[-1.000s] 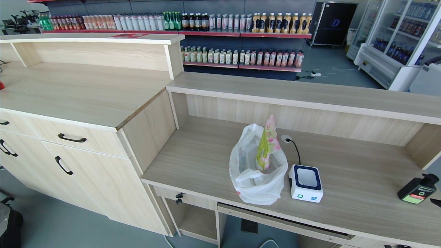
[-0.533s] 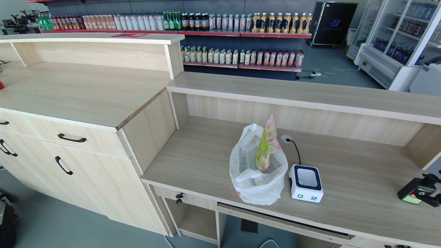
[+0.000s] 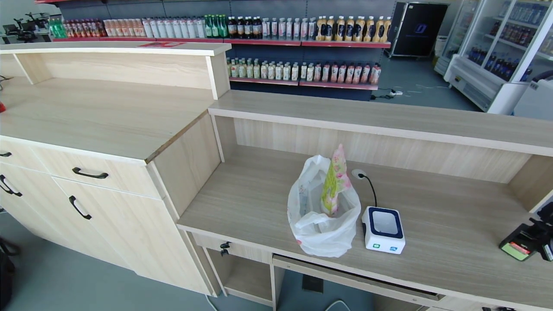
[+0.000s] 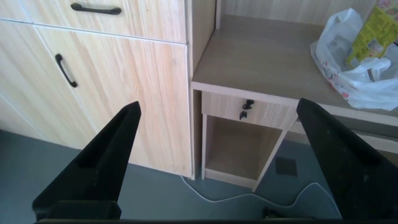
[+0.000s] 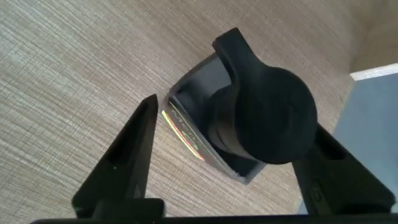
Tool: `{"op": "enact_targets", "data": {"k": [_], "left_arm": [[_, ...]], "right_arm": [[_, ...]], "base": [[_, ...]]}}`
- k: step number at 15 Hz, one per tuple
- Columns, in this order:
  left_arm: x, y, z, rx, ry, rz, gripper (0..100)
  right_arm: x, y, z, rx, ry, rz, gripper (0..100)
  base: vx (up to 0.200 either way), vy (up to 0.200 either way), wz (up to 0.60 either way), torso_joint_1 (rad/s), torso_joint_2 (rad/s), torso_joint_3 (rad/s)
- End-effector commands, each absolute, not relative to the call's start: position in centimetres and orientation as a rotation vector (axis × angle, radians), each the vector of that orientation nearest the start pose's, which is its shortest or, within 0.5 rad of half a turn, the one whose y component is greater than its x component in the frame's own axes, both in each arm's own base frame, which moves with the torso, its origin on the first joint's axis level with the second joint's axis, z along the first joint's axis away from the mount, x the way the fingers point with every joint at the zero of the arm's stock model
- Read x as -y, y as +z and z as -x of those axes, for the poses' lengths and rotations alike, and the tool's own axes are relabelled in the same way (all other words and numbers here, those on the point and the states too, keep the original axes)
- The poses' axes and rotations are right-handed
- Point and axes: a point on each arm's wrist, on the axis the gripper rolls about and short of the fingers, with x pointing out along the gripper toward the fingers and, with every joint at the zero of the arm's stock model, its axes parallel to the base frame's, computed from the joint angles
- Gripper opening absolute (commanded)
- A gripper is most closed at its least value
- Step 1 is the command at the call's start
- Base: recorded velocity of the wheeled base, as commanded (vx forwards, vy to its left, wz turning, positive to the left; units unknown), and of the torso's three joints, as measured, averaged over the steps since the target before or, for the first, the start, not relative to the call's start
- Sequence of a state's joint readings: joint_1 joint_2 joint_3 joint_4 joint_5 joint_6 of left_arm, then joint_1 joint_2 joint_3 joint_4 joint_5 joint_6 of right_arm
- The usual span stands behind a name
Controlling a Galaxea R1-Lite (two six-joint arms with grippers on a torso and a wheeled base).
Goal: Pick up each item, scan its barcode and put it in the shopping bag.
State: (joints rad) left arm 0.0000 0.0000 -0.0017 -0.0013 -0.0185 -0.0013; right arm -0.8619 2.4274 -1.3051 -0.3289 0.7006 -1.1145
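Note:
A black pump bottle (image 3: 518, 245) with a green and red label stands at the far right of the lower counter (image 3: 449, 224). My right gripper (image 3: 541, 235) is over it, open, one finger on each side of the bottle (image 5: 205, 134) and its pump head (image 5: 264, 112). A white plastic shopping bag (image 3: 322, 229) sits mid-counter with a tall green and pink snack packet (image 3: 335, 181) standing in it. The white barcode scanner (image 3: 383, 228) lies just right of the bag. My left gripper (image 4: 217, 106) is open and empty, held level in front of the counter and cabinet.
A raised ledge (image 3: 389, 116) runs behind the lower counter, and a side panel (image 3: 533, 181) closes its right end. A taller cabinet (image 3: 99, 116) with drawers stands to the left. The scanner's cable (image 3: 370, 188) runs to a hole in the counter.
My right gripper has come in from the right edge and settled over the pump bottle, now covering its pump head. The bag, packet and scanner have not moved.

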Motion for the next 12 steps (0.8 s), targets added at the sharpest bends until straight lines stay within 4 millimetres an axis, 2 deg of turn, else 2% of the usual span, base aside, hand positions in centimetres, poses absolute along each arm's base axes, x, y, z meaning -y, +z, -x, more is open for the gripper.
{"op": "enact_targets", "data": {"k": [1, 5, 7, 8, 9, 10, 12], "left_arm": [[0.0, 7.6, 2.3, 0.003, -0.018, 0.002, 100], [0.0, 7.6, 2.3, 0.003, -0.018, 0.002, 100], [0.0, 7.6, 2.3, 0.003, -0.018, 0.002, 100], [0.0, 7.6, 2.3, 0.003, -0.018, 0.002, 100], [0.0, 7.6, 2.3, 0.003, -0.018, 0.002, 100], [0.0, 7.6, 2.3, 0.003, -0.018, 0.002, 100], [0.0, 7.6, 2.3, 0.003, -0.018, 0.002, 100]], "right_arm": [[32.1, 0.2, -29.9, -0.557, 0.176, 0.526, 0], [31.6, 0.5, -30.0, -0.555, 0.184, 0.533, 0], [31.6, 2.7, -29.9, -0.516, 0.172, 0.642, 0], [31.3, 5.1, -29.6, -0.475, 0.152, 0.735, 0], [30.2, 8.1, -28.4, -0.436, 0.129, 0.811, 0], [29.1, 10.3, -27.3, -0.407, 0.11, 0.85, 0], [25.4, 16.7, -23.5, -0.333, 0.057, 1.045, 0]], "base": [[0.0, 0.0, 0.0, 0.0, 0.0, 0.0], [0.0, 0.0, 0.0, 0.0, 0.0, 0.0], [0.0, 0.0, 0.0, 0.0, 0.0, 0.0], [0.0, 0.0, 0.0, 0.0, 0.0, 0.0], [0.0, 0.0, 0.0, 0.0, 0.0, 0.0], [0.0, 0.0, 0.0, 0.0, 0.0, 0.0], [0.0, 0.0, 0.0, 0.0, 0.0, 0.0]]}}
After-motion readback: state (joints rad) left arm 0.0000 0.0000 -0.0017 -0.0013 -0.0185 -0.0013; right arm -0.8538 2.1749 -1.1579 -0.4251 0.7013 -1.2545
